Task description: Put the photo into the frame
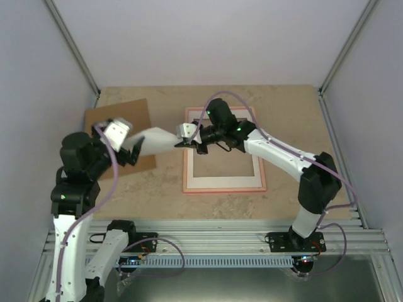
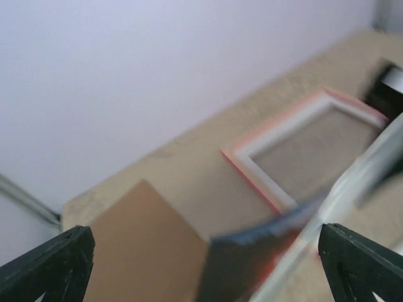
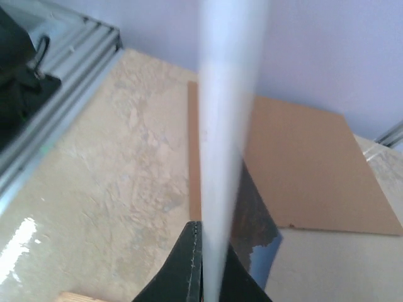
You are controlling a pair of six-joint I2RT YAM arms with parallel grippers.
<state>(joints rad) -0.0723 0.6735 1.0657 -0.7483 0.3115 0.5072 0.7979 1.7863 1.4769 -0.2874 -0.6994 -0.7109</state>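
Photo (image 1: 157,137) hung white side up above table (image 1: 157,195), at 9 o'clock from pink frame (image 1: 223,187) | right gripper (image 1: 184,142) clamped on its end | left gripper (image 1: 133,152) fingers spread apart at other end, over brown board (image 1: 116,114)

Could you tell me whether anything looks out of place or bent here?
The photo is bowed and twisted in mid-air, pinched at one end by the right gripper, and not yet lying in the frame.
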